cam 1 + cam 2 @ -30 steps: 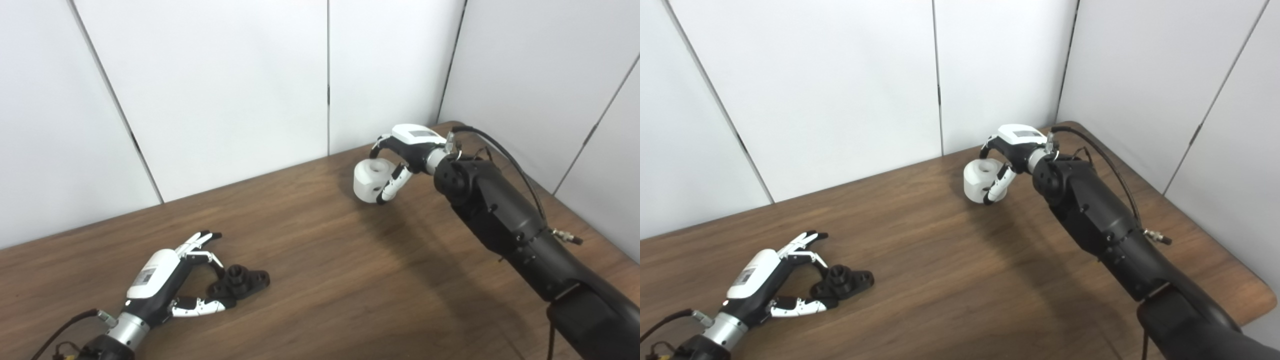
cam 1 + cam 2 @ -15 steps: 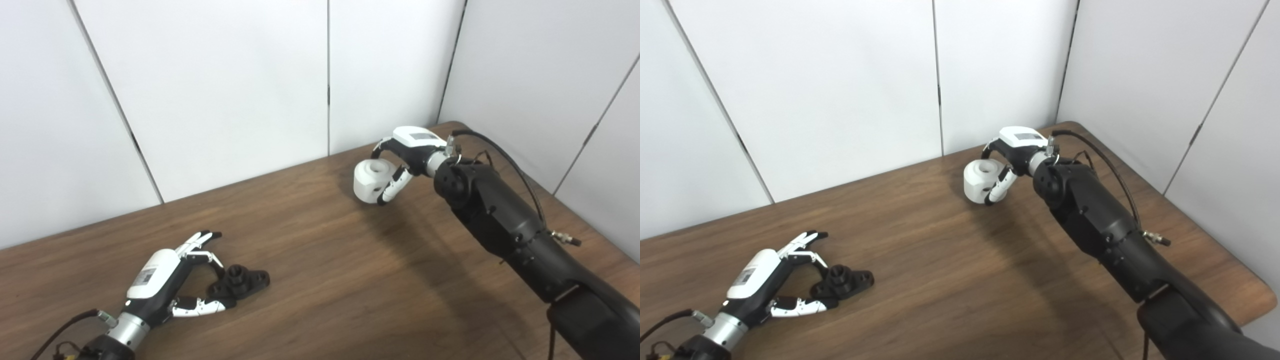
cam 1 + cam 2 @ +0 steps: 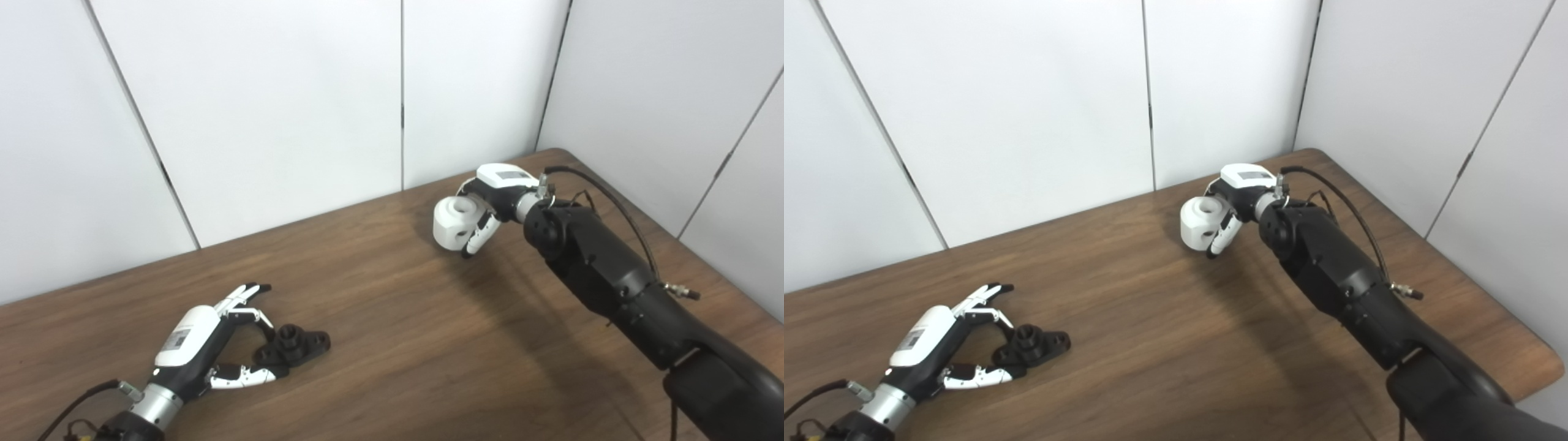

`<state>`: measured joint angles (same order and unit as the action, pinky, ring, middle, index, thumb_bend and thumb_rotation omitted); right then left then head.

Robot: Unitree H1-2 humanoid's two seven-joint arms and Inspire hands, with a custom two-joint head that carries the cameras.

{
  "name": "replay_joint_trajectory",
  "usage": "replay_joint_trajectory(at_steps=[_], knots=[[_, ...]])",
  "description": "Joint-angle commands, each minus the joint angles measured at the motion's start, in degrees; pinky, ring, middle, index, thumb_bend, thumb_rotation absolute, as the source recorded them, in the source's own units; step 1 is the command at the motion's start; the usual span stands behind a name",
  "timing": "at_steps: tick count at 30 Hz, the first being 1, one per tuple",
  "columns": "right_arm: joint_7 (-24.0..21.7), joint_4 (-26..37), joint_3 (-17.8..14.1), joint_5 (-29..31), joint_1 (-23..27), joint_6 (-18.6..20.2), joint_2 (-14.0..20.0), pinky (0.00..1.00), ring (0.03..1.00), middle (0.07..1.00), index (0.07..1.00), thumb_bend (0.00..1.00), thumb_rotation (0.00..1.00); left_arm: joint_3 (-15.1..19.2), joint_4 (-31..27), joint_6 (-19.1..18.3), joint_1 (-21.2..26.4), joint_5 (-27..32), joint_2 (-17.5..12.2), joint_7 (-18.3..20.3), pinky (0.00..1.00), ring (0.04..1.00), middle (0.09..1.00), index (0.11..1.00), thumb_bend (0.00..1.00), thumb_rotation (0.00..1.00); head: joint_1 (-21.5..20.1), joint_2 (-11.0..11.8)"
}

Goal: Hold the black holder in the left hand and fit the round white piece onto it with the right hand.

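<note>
The right hand [image 3: 490, 196] has curled tighter, gripping the round white piece [image 3: 453, 222]; left hand [image 3: 205, 349] spread beside black holder [image 3: 294, 346].

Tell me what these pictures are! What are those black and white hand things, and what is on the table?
These are a robot's two arms, seen by two cameras on its head, side by side like eyes. That is why both pictures look nearly the same. The wooden table holds two parts. The right hand has closed its fingers around the round white piece, near the far wall. The left hand lies low by the black holder, with fingers spread on either side of it, touching it or nearly so. The holder rests on the table. The job is to hold it and fit the white piece onto it.
</note>
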<state>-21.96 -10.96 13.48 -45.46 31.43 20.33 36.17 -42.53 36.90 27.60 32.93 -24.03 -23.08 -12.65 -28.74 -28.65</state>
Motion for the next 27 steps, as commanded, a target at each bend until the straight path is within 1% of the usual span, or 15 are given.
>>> replay_joint_trajectory(at_steps=[1,4,5,6,7,9,12,14,18,19,22,24,27], knots=[[3.82,0.21,-0.89,0.53,3.01,-3.20,0.72,0.91,0.912,0.863,0.683,0.85,0.22,-1.55,2.42,-0.68,-3.96,-2.67,-2.10,3.26,0.89,0.967,0.936,0.483,0.52,0.07,-0.08,-0.08],[7.21,-0.88,-1.38,1.19,2.78,-5.39,0.37,0.85,0.866,0.823,0.629,0.82,0.18,-1.61,2.54,-0.70,-3.92,-2.83,-2.11,2.96,0.89,0.966,0.936,0.483,0.52,0.07,-0.02,-0.17],[8.51,-1.13,-1.61,1.44,2.65,-6.08,0.23,0.84,0.843,0.800,0.596,0.81,0.16,-1.38,2.39,-0.69,-3.98,-2.75,-2.11,3.23,0.88,0.967,0.937,0.483,0.52,0.07,-0.05,-0.30],[9.38,-1.30,-1.75,1.61,2.57,-6.54,0.15,0.84,0.831,0.786,0.544,0.67,0.15,-1.23,2.28,-0.68,-4.03,-2.69,-2.11,3.42,0.89,0.969,0.937,0.483,0.52,0.07,-0.05,-0.30],[10.85,-1.57,-2.02,1.76,2.43,-7.29,-0.04,0.84,0.824,0.777,0.512,0.58,0.15,-1.08,2.15,-0.68,-4.10,-2.59,-2.13,3.57,0.89,0.970,0.937,0.483,0.52,0.07,-0.02,-0.40],[12.89,-1.76,-2.50,2.01,2.16,-8.25,-0.30,0.84,0.799,0.746,0.490,0.54,0.14,-0.99,1.86,-0.68,-4.20,-2.54,-2.20,3.64,0.89,0.969,0.936,0.483,0.52,0.07,0.13,-0.51],[14.52,-1.52,-2.75,1.92,1.86,-8.99,-0.30,0.83,0.786,0.727,0.483,0.52,0.14,-0.84,1.64,-0.68,-4.33,-2.59,-2.23,3.68,0.89,0.967,0.934,0.483,0.52,0.07,0.28,-0.66],[15.60,-1.35,-2.83,1.88,1.71,-9.68,-0.25,0.76,0.771,0.711,0.482,0.52,0.14,-0.67,1.58,-0.68,-4.42,-2.57,-2.20,3.77,0.89,0.966,0.934,0.483,0.52,0.07,0.29,-0.77],[17.62,-1.04,-2.92,1.29,1.56,-10.32,-0.30,0.74,0.754,0.693,0.481,0.52,0.14,-0.36,1.41,-0.68,-4.58,-3.03,-2.09,3.80,0.89,0.963,0.932,0.483,0.52,0.07,0.29,-0.77],[17.62,-0.90,-2.89,1.22,1.60,-10.28,-0.23,0.74,0.754,0.692,0.482,0.52,0.14,-0.20,1.35,-0.68,-4.58,-2.89,-2.05,4.17,0.89,0.963,0.932,0.483,0.52,0.07,0.51,-1.15],[17.60,-0.56,-2.91,1.11,1.58,-10.27,-0.11,0.74,0.755,0.692,0.482,0.52,0.14,0.11,1.26,-0.68,-4.60,-2.90,-1.99,4.68,0.90,0.969,0.935,0.483,0.52,0.07,0.51,-1.15],[17.40,-0.26,-2.98,1.15,1.48,-10.28,-0.04,0.71,0.750,0.689,0.481,0.52,0.14,0.25,1.24,-0.68,-4.61,-3.10,-1.94,4.77,0.89,0.967,0.934,0.483,0.52,0.07,0.87,-1.38],[16.32,1.04,-3.16,1.45,1.14,-9.82,0.16,0.75,0.756,0.690,0.481,0.52,0.14,0.82,1.01,-0.70,-4.71,-3.52,-1.78,5.28,0.90,0.969,0.936,0.483,0.52,0.07,1.65,-1.95]])
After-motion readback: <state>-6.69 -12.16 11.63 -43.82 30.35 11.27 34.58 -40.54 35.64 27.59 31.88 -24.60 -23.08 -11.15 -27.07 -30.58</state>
